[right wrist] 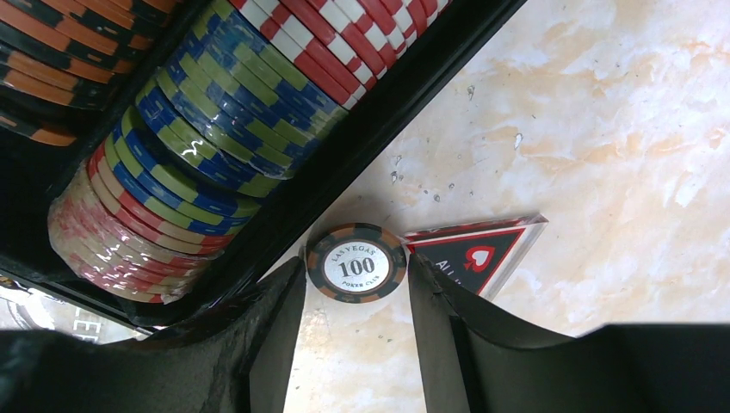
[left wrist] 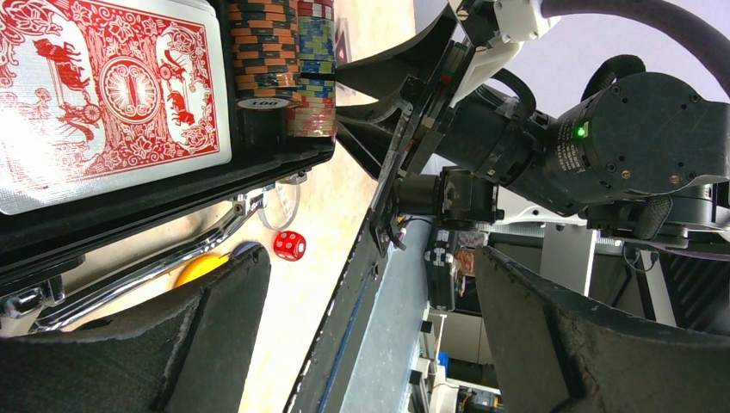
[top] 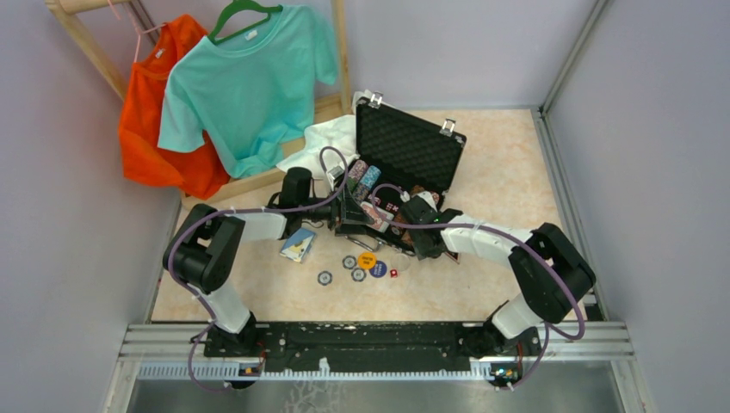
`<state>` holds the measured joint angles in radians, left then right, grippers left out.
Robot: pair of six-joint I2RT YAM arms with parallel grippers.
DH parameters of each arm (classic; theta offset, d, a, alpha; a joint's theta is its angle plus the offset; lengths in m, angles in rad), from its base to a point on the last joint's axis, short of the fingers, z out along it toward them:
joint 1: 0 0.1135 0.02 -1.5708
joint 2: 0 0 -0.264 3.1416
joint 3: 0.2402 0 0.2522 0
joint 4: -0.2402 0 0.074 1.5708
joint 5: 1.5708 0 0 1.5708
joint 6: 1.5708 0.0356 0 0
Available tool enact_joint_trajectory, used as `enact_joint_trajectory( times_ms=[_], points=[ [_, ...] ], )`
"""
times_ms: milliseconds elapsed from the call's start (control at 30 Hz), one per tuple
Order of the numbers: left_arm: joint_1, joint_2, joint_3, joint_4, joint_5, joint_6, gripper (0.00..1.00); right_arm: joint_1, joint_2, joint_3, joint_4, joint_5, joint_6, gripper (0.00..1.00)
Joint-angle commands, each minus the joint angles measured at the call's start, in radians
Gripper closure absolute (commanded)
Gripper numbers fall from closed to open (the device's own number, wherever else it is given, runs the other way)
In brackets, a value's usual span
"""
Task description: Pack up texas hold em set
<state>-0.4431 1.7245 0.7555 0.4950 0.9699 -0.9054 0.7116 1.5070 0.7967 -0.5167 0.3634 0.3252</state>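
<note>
Chip marked 100 (right wrist: pixel 356 268) is sitting pinched in the right end effector (right wrist: pixel 355 280), just beside the case (right wrist: pixel 344 155) wall; the left end effector (left wrist: pixel 370 340) is gaping open.

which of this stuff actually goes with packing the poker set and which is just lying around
Part of the job: black case, racked chips, 100 chip, red deck, blue deck, loose chips, orange button, red die, all-in triangle.

Just lying about: white cloth, teal t-shirt, orange t-shirt, wooden rack.
</note>
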Motion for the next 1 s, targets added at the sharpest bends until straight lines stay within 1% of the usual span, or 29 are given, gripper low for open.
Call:
enact_joint_trajectory(
  times_ms=[0, 133, 300, 433, 667, 700, 767, 800, 900, 967],
  points=[
    [-0.002, 0.003, -0.009, 0.033, 0.015, -0.002, 0.07, 0.028, 0.046, -0.03, 0.12, -0.129, 0.044, 0.5],
    [-0.003, 0.004, -0.009, 0.033, 0.015, -0.001, 0.07, 0.028, 0.048, -0.031, 0.123, -0.137, 0.044, 0.54],
    [-0.002, 0.006, -0.01, 0.033, 0.015, -0.001, 0.07, 0.023, 0.04, -0.041, 0.127, -0.146, 0.049, 0.54],
    [-0.002, 0.006, -0.009, 0.034, 0.015, -0.003, 0.07, 0.019, 0.027, -0.048, 0.127, -0.149, 0.052, 0.61],
    [-0.002, 0.008, -0.01, 0.036, 0.014, -0.003, 0.07, 0.019, -0.006, -0.037, 0.103, -0.132, 0.057, 0.62],
    [-0.003, 0.007, -0.009, 0.036, 0.014, -0.003, 0.07, 0.019, -0.01, -0.031, 0.094, -0.127, 0.058, 0.59],
    [-0.003, 0.007, -0.009, 0.036, 0.013, -0.002, 0.07, 0.016, -0.015, -0.023, 0.082, -0.11, 0.063, 0.44],
    [-0.002, 0.007, -0.009, 0.036, 0.015, -0.003, 0.07, 0.012, -0.018, -0.021, 0.08, -0.11, 0.064, 0.4],
    [-0.003, 0.007, -0.008, 0.036, 0.015, -0.002, 0.07, -0.008, -0.028, -0.026, 0.08, -0.124, 0.07, 0.31],
    [-0.002, 0.008, -0.006, 0.036, 0.017, -0.001, 0.07, -0.023, -0.035, -0.043, 0.096, -0.142, 0.07, 0.29]
  ],
)
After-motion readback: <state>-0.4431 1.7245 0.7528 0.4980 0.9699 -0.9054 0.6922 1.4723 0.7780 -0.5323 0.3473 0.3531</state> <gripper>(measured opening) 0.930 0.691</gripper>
